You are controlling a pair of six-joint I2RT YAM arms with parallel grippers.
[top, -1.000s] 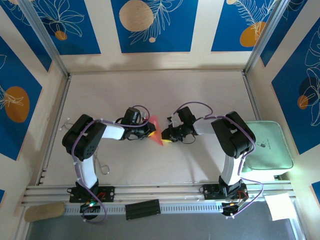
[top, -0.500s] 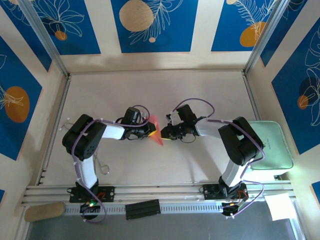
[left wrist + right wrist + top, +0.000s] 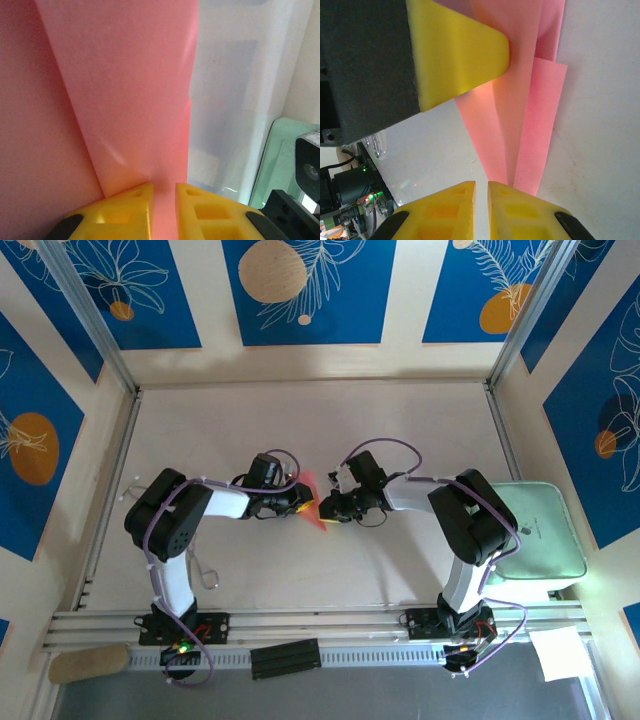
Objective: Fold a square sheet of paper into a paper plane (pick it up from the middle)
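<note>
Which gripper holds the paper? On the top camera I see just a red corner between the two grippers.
Observer: The left gripper pinches the pink paper between its yellow fingertips.
Operator: And the right one?
Observer: The right gripper has its fingers almost together; the paper's lower tip meets them, but a grip I cannot confirm.
Operator: Is the paper flat?
Observer: No, the right wrist view shows long creases and overlapping layers.

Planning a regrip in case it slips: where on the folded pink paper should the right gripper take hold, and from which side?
Probably the narrow layered end of the folded pink paper, nearest the right gripper, coming edge-on along the creases: the stacked folds look stiffest there, and the left gripper pinches the wider part opposite.
</note>
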